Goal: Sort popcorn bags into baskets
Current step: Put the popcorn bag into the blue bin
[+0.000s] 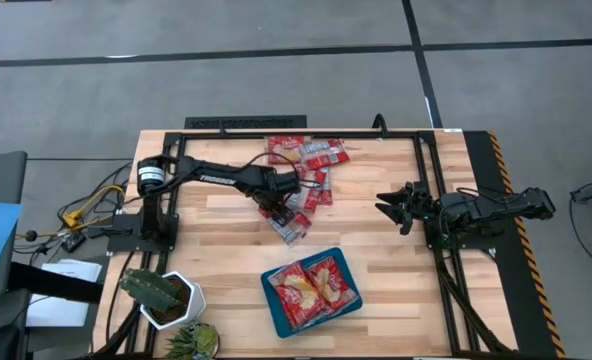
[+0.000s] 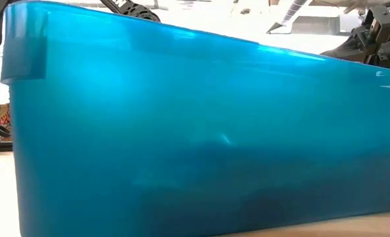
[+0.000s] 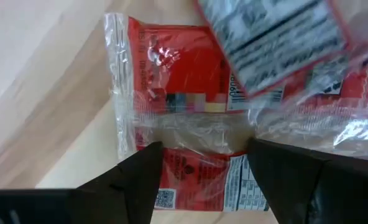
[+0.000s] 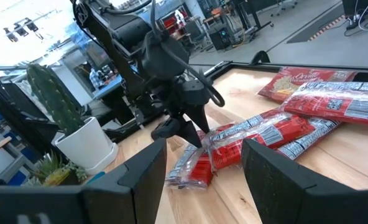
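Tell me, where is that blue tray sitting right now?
In the high view the blue tray sits at the table's near edge, centre, right of the cactus pot, holding popcorn bags.

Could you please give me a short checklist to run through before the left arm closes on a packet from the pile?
1. Left gripper open: ok, fingers apart.
2. Packet between the fingers: ok, a clear-wrapped popcorn bag lies between the tips.
3. Only one packet in the grasp: cannot tell; another packet overlaps it.
4. Room in the teal tray: not ok for laying flat; two packets cover most of its floor.
5. Right gripper clear of the pile: ok, it waits open at the table's right side.
6. Cactus pot away from the tray: ok.
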### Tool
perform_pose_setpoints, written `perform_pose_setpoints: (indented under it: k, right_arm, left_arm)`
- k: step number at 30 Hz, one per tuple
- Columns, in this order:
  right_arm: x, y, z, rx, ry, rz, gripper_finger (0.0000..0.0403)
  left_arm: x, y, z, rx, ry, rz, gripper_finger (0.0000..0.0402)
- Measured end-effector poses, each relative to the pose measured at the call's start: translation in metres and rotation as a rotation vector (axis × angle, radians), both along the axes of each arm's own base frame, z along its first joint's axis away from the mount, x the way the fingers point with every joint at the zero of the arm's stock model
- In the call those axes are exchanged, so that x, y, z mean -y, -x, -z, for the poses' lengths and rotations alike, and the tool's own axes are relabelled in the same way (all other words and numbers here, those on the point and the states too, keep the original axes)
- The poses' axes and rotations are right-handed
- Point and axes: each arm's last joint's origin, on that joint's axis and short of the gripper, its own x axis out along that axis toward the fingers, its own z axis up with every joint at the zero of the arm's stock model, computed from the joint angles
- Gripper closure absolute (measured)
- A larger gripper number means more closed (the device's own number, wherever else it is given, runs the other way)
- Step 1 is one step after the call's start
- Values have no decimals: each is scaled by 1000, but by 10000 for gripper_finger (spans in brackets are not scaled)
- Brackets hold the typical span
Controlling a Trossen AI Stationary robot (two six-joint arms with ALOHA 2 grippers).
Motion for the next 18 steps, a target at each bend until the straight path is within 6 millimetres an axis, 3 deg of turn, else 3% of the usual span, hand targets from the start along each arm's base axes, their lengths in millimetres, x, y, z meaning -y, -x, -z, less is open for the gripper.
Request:
perform_pose_setpoints:
  k: [6,9,14,18]
  right_arm:
    - [0,0,0,0,0,1,168]
    - [0,0,0,1,0,4,168]
    - [0,0,0,2,0,4,168]
    - [0,0,0,3,0,5,168]
  left_arm:
    - [8,-5,14,-34,-22,103,201]
    - [13,-7,20,-58,-17,118,249]
    - [19,-8,21,-69,-21,142,370]
    - [20,-5,3,-49,-1,113,396]
